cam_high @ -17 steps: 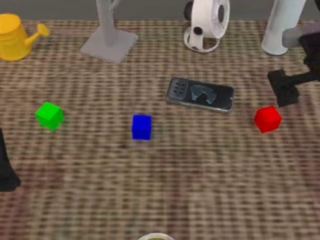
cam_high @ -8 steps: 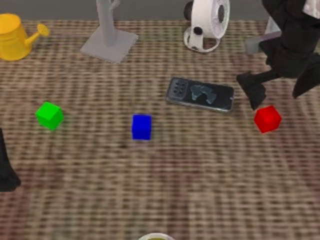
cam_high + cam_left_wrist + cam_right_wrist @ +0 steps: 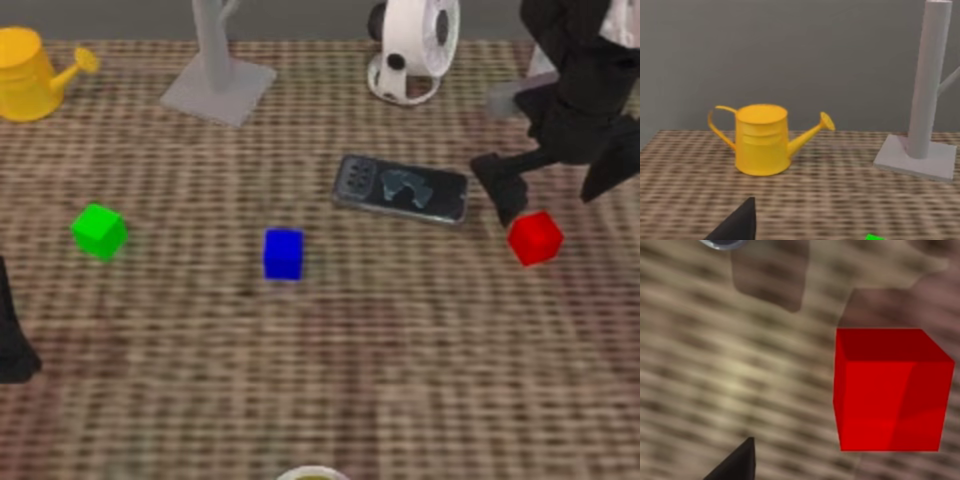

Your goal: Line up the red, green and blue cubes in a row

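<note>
Right tool (image 3: 548, 190) over red cube (image 3: 535, 238), far finger seemingly cropped.

**Arm and gripper status**

The right arm enters from the top view's upper right corner and reaches down over the right side of the table. The right gripper (image 3: 552, 188) points downward with its two dark fingers spread well apart. The left arm is parked at the left edge of the table, where only part of its dark gripper (image 3: 12, 345) shows.
</note>
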Controlling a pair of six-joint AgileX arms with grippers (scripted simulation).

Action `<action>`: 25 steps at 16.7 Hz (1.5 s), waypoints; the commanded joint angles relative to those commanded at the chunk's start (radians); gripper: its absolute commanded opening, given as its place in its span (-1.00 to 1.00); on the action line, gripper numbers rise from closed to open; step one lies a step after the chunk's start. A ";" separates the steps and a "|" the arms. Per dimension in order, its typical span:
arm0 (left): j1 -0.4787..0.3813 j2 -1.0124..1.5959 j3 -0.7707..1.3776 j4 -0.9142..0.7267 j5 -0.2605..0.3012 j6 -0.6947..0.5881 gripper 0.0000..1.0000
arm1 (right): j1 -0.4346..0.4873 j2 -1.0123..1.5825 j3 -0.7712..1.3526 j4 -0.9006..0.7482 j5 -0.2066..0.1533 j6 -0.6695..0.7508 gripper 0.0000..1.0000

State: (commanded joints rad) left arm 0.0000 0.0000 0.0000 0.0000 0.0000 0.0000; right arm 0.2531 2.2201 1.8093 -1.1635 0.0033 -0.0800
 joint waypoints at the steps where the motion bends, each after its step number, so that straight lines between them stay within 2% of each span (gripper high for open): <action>1: 0.000 0.000 0.000 0.000 0.000 0.000 1.00 | 0.001 0.011 -0.022 0.034 0.000 0.000 1.00; 6: 0.000 0.000 0.000 0.000 0.000 0.000 1.00 | 0.003 0.078 -0.146 0.234 0.001 0.004 1.00; 11: 0.000 0.000 0.000 0.000 0.000 0.000 1.00 | 0.004 0.090 -0.165 0.259 0.001 0.005 1.00; 24: 0.000 0.000 0.000 0.000 0.000 0.000 1.00 | 0.004 0.090 -0.165 0.259 0.001 0.005 -0.96; 25: 0.000 0.000 0.000 0.000 0.000 0.000 1.00 | 0.004 0.090 -0.165 0.259 0.001 0.005 -1.00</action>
State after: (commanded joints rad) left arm 0.0000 0.0000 0.0000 0.0000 0.0000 0.0000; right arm 0.2569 2.3101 1.6441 -0.9048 0.0042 -0.0755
